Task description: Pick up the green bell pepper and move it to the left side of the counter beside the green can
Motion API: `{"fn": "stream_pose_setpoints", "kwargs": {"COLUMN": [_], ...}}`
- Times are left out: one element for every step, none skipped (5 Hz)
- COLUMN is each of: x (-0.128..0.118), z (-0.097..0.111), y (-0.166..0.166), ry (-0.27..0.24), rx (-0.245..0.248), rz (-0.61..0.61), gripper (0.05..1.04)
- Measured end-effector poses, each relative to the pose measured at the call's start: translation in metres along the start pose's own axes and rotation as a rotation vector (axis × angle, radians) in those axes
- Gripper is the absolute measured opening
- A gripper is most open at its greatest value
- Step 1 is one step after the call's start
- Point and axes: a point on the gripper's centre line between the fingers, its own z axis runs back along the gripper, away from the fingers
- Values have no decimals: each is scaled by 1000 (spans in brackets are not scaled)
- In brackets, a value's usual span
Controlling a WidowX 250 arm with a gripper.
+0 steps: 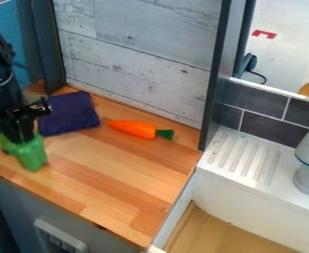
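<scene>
Pincer [22, 138] at green object [32, 154], counter's [110, 173] 9 o'clock; cannot tell whether spread or pinching. Cloth [69, 114] at object's 1 o'clock, carrot [135, 129] at 2. Risk: off-centre contact may topple object.

No text, label, brand, number or sign can be read
</scene>
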Motion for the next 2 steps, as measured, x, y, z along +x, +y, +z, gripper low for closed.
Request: {"fn": "stream_pose_setpoints", "kwargs": {"x": [-2,1], "z": [5,26], "y": [2,-5], "ry": [39,42], "rx": [20,71], "rz": [3,-56], "gripper": [662,946]}}
